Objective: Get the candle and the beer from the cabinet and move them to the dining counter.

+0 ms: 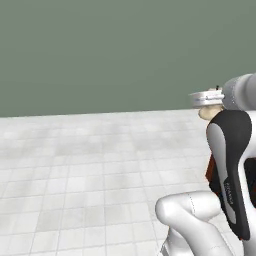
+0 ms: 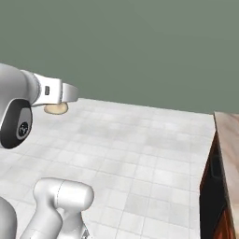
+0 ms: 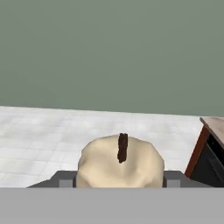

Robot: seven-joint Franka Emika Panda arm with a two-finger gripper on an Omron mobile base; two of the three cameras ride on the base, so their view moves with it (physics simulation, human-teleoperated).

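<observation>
Candle wax, a lumpy cream-white lump with a dark brown wick (image 3: 120, 165), sits pinched between the two dark finger tips of the end effector (image 3: 120, 180), carried in the air above the pale tiled floor (image 1: 90, 165) with its wick pointing up, across the hand. Off to the hand's right stands the beige-and-brown marbled worktop on its red-brown base (image 2: 229, 140), near but not under the candle. I judge the coming move a sideways carry toward that slab.
</observation>
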